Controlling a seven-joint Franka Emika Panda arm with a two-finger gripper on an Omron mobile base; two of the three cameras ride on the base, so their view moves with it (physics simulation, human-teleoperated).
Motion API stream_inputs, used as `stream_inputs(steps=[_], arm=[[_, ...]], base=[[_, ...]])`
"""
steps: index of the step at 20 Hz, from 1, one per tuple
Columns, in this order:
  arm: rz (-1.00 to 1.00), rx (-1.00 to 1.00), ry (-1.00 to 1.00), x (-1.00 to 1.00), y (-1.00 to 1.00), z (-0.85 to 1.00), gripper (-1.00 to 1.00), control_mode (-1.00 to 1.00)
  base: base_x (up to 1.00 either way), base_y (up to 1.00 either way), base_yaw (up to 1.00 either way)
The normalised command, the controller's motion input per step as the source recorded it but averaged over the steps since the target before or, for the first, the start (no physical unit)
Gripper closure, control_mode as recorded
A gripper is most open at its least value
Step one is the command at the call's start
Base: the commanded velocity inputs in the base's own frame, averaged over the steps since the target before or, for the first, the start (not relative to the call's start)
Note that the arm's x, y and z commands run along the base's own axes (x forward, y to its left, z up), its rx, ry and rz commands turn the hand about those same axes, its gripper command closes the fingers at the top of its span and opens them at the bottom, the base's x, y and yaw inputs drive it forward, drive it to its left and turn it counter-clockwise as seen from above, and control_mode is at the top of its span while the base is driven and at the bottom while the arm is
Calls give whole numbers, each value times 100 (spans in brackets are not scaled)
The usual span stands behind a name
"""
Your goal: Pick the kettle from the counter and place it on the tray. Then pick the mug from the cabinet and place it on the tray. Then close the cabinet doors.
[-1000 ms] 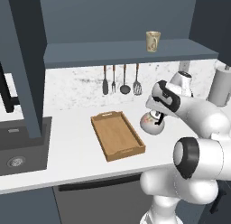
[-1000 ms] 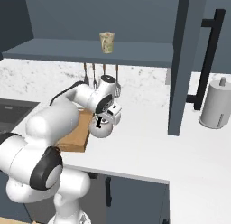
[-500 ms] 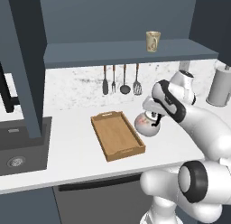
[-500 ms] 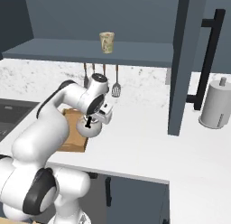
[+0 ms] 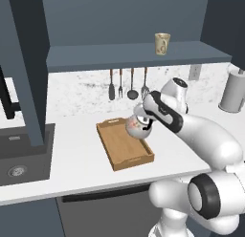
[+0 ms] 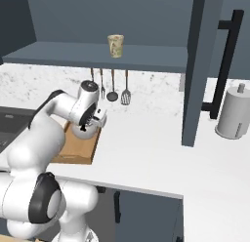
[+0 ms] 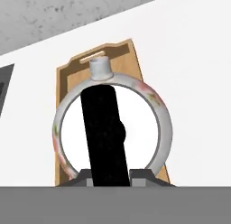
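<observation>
My gripper [image 5: 145, 118] is shut on the black handle of the kettle [image 5: 138, 128], a small round silvery-white one that hangs just above the right part of the wooden tray [image 5: 119, 150]. From the hand, the kettle [image 7: 155, 105] hides the middle of the tray [image 7: 64, 81], and the gripper [image 7: 113, 175] clamps the handle from both sides. In the right base view the kettle [image 6: 84, 132] sits under the gripper [image 6: 91, 120] over the tray [image 6: 77, 149]. The beige mug [image 5: 162, 43] stands on the cabinet shelf [image 5: 119, 57]. Both cabinet doors [image 5: 28, 64] [image 6: 200, 65] stand open.
A tall grey canister [image 5: 234, 91] stands on the white counter [image 5: 76, 162] at the far right. Utensils [image 5: 127, 85] hang on the wall behind the tray. A dark sink [image 5: 19, 159] lies to the left. The open doors jut out over the counter.
The arm has carried the kettle leftward, from beside the tray's right edge to above the tray. The grip has stayed the same.
</observation>
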Motion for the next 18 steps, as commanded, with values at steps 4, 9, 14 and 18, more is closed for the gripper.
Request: stream_inputs(steps=[4, 9, 14, 18], arm=[[0, -1, -1, 46, 61, 0, 100, -100], [1, -1, 0, 49, 44, -2, 100, -100], [0, -5, 3, 41, 31, -24, 100, -100], [0, -11, 0, 32, 7, -29, 100, -100]], base=[[0, 0, 0], [0, 0, 0], [0, 0, 0], [0, 0, 0]])
